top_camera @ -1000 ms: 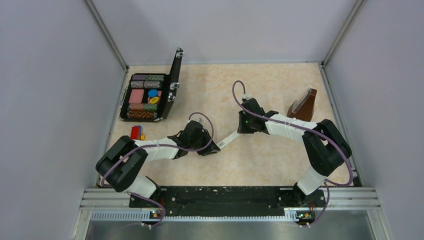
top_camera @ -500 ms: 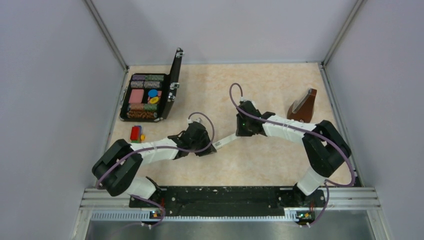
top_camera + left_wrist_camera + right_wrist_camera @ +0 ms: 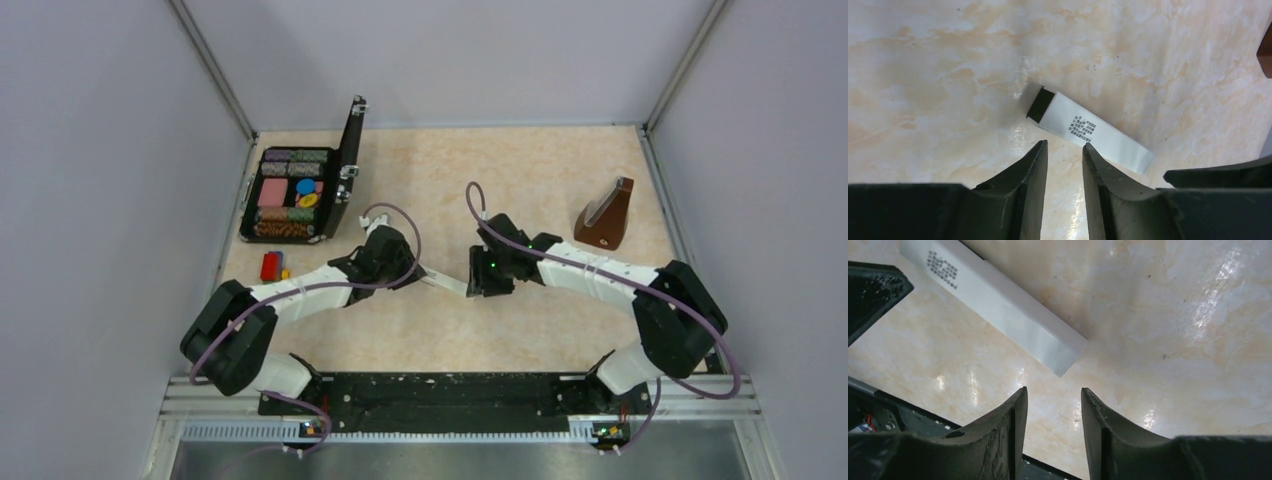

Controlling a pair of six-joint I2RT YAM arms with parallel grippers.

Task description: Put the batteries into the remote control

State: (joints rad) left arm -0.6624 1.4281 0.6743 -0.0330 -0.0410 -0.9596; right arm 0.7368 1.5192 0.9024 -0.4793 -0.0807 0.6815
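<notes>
Between the two arms, near the middle of the bench [image 3: 540,170], the remote [image 3: 443,284] lies flat and free, printed code facing up, its dark section at the end away from the right arm; the left gripper [image 3: 1064,150] has its fingers narrowly apart with nothing between them, the tips just beside the remote's long edge near the code, and whether one tip touches it I cannot tell; the right gripper [image 3: 1052,395] is a little wider, also empty, its tips just short of the plain white end; no battery shows in any view, so where the cells are I cannot say; the open case [image 3: 295,195] and the blocks [image 3: 272,266] sit well off to the left, the metronome [image 3: 605,215] well off to the right, none of them in play. By my reading the step in hand is setting the remote in place for loading, and the loading itself has not begun; whether the dark section is an open bay or only a dark panel is unclear. The next move likely calls for one gripper to close across the remote's narrow width and hold it steady while the other fetches a cell; the thin flat body leaves little to grip, so a low, square approach seems wise; a skewed pinch could spin it across the smooth bench.
</notes>
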